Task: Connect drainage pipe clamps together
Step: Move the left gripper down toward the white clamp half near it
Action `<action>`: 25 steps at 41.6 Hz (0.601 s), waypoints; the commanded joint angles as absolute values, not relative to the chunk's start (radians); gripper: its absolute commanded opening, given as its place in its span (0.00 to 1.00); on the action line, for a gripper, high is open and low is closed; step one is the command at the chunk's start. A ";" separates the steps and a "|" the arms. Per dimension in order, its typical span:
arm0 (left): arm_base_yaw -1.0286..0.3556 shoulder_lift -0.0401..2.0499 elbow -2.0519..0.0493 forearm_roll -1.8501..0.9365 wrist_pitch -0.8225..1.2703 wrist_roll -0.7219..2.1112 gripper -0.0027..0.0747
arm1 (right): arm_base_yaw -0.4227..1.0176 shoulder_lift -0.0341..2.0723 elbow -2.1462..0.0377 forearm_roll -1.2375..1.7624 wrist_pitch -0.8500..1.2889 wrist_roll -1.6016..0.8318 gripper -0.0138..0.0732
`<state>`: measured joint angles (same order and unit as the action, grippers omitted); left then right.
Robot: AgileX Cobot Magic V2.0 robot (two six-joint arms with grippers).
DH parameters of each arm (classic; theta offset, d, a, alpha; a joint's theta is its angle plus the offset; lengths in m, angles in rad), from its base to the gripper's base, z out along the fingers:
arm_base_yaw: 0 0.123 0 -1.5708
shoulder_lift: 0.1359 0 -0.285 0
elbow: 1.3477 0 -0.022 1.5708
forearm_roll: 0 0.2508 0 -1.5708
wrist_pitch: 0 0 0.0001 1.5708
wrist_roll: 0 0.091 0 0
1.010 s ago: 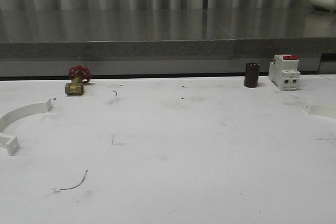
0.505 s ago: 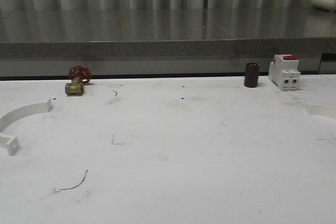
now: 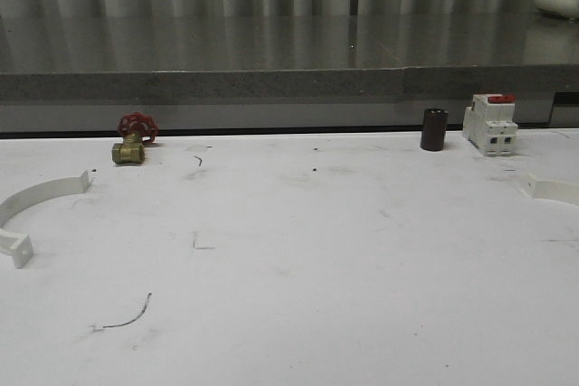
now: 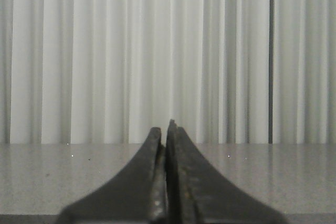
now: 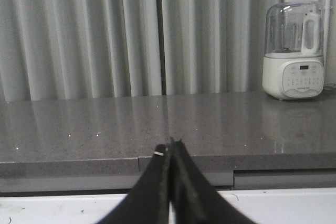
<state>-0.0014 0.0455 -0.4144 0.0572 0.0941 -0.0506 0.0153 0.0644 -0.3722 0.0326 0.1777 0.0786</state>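
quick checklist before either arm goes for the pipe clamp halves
1. Left clamp half flat on the table, nothing on it: ok.
2. Right clamp half fully in view: not ok, cut by the frame edge.
3. Halves joined: not ok, far apart.
4. Left gripper open: not ok, shut.
5. Right gripper open: not ok, shut.
6. Breaker close behind right half: cannot tell clearance.

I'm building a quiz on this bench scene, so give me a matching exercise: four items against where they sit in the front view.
Items:
1. left clamp half
2. right clamp half
3. valve
4. black cylinder

Places:
A. right edge of the table
B. back left
C. beside the breaker
D. left edge of the table

Pairs: 1-D, 2-A, 3-B, 4-C
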 commanded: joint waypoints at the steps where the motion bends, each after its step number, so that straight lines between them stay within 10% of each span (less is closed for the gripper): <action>1: -0.009 0.129 -0.547 0.052 0.143 -0.057 0.01 | 0.010 0.163 -0.503 0.030 0.184 0.075 0.02; 25: -0.009 0.534 -0.568 0.052 0.389 -0.057 0.01 | 0.010 0.627 -0.631 0.031 0.528 0.074 0.02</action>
<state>-0.0014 0.5040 -0.5466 0.0572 0.4597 -0.0506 0.0153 0.5953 -0.5981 0.0326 0.5873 0.0786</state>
